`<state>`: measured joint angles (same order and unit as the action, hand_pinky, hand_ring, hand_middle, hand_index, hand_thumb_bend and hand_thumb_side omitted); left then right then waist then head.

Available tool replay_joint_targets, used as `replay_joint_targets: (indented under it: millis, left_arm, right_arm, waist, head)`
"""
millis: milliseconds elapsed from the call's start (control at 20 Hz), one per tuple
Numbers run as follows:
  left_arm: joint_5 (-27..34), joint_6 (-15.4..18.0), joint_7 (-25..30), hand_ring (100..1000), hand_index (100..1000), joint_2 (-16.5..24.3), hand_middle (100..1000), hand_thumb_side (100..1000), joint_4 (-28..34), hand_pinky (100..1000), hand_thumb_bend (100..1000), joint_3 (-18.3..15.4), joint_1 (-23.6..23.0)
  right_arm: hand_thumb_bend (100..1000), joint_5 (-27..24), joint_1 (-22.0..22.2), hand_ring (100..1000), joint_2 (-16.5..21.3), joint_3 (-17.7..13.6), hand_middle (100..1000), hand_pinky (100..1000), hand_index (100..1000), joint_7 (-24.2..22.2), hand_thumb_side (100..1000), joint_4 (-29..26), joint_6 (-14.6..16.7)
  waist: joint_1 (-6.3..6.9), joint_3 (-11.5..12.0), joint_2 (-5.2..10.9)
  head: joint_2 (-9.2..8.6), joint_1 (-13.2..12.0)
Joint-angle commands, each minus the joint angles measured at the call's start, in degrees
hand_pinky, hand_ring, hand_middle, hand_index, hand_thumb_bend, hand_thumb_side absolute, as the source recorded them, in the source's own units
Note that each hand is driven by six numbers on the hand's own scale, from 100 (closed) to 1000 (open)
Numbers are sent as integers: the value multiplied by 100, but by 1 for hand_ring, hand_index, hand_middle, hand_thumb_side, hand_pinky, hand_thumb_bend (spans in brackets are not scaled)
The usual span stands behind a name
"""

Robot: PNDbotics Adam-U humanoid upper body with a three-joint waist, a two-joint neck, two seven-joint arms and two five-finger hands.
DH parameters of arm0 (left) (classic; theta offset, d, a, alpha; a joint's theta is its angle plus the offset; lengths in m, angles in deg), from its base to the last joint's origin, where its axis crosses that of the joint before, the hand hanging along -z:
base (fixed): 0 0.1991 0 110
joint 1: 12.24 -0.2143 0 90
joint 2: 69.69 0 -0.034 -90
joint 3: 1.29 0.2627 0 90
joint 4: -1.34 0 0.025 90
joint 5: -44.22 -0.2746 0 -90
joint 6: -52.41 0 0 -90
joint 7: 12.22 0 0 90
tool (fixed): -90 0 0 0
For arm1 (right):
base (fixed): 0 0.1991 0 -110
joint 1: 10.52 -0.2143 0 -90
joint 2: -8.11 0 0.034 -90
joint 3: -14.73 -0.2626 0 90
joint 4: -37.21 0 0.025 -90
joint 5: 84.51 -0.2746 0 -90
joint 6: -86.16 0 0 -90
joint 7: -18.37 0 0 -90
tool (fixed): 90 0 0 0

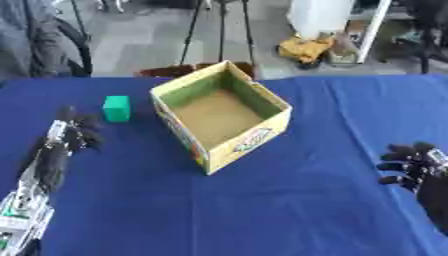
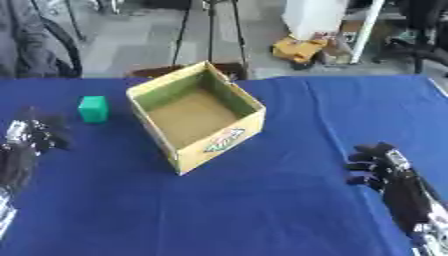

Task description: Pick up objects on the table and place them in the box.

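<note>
We see the box point(image 1: 220, 114) open, a green block point(image 1: 116, 108) beside it. Our left hand point(image 1: 74, 131) and right hand point(image 2: 378, 161) rest blurred; their fingers are open.

Both views come from the robot's head, looking steeply down and forward over the blue cloth-covered counter point(image 1: 289, 210) toward the grey floor at the far side. They sit side by side, so they share nearly the whole scene: the open yellow cardboard box point(image 1: 220, 115) near the middle and the small green block point(image 1: 116, 108) to its left. The right eye view shows everything shifted left and takes in more of the counter's right side.
</note>
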<state>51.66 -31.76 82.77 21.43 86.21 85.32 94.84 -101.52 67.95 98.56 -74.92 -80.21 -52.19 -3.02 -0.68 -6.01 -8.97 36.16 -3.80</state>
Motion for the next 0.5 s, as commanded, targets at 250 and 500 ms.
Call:
replay_joint_targets:
  millis: [250,500]
  left_arm:
    - [-102,43,59,567,759,378,606,1000,176,582,274,2,126]
    - [-459,116,284,601,778,999,642,801,180,606,160,6,397]
  right_arm:
    - [100,1,-33,716,115,-45,676,599,813,9,935,-107,-1]
    - [100,14,-10,716,161,-36,676,599,813,-1,934,-100,0]
  waist:
    - [9,-33,97]
    - [48,-66,133]
  head:
    - [-48,4]
    - [-39,6]
